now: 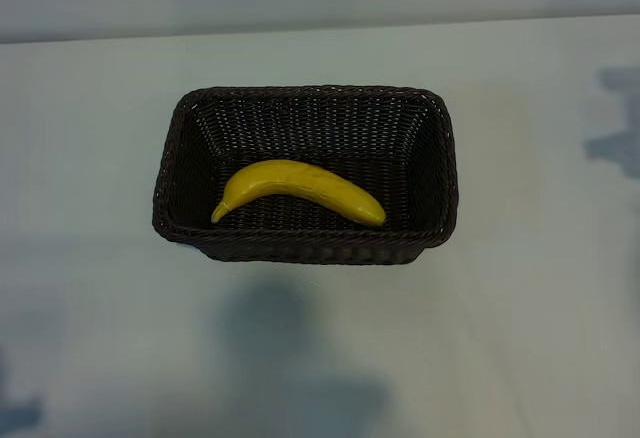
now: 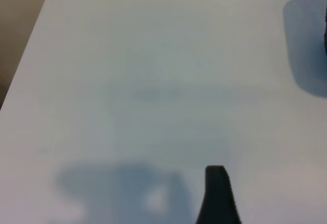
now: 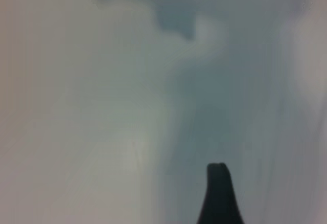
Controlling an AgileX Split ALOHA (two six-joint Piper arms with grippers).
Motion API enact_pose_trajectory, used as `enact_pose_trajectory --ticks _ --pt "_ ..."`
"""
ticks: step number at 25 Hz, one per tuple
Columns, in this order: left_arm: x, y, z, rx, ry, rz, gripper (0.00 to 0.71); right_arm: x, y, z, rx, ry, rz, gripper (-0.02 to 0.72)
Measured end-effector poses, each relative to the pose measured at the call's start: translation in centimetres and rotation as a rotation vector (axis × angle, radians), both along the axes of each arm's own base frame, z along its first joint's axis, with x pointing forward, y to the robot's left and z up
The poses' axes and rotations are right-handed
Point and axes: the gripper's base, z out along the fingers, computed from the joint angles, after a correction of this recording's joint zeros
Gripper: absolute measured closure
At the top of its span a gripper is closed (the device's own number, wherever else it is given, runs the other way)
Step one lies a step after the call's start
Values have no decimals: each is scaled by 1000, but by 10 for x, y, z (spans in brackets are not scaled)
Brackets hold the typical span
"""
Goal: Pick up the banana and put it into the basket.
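**Banana in the basket, both arms clear**

The banana (image 1: 297, 189) lies on the floor of the basket (image 1: 176, 168), long axis running along the basket's length, mid-tabletop (image 1: 540, 318). Neither arm shows from outside; both sets of jaws stand wide, empty, over bare tabletop.

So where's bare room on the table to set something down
The white table lies bare all around the dark brown woven wicker basket: left, right, behind and in front. Inside, the curved yellow banana takes the near half; only the far half of the floor is free.
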Motion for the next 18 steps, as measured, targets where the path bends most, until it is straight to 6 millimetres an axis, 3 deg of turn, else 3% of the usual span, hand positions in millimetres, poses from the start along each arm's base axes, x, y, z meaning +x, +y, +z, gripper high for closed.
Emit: enact_pose_trajectory --ticks 6,18 --pt "0 0 0 0 0 0 169 -28 3 28 -10 -71 -1 190" --pt "0 0 0 1 0 -1 169 -147 17 58 -10 -266 -8 190"
